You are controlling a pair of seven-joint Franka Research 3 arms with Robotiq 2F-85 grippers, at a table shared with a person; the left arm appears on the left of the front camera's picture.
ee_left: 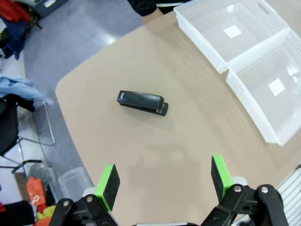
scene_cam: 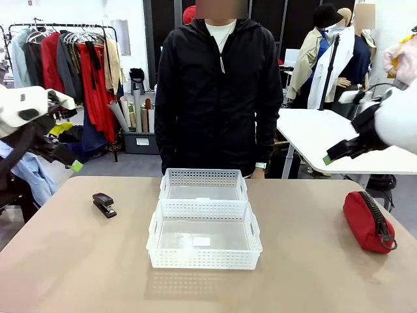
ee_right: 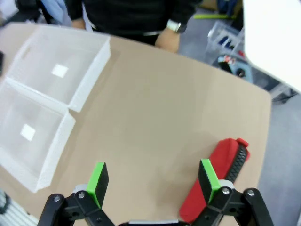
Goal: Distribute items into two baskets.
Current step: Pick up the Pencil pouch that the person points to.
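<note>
Approach step, nothing picked up yet, both baskets look empty. Left end effector (ee_left: 163,165) hovers above the beige table (scene_cam: 78,261) with its green pads spread wide, holding nothing. Small black stapler (ee_left: 142,102) lies flat on the table ahead of those pads, roughly centred between them in the left wrist view, well apart from the near white perforated plastic basket (scene_cam: 204,261) and the matching far white basket (scene_cam: 203,176), which touch end to end mid-table.

Right end effector (ee_right: 153,165) is also spread and empty. Red soft fabric pouch with black zipper (ee_right: 221,157) lies on the table below it, off to one side: in the right wrist view it shows just beside and partly behind one pad, not between the two.

To do it well, my read:
- left: the stapler's long axis runs roughly along the line between the pads, so roll the wrist about a quarter turn, close across the narrow sides, come straight down
- right: shift sideways until the pouch sits between the pads, then pinch mid-body (fabric will squash, so go deep; the zipper loop looks like a poor hold)
- one item per basket, release low.
</note>
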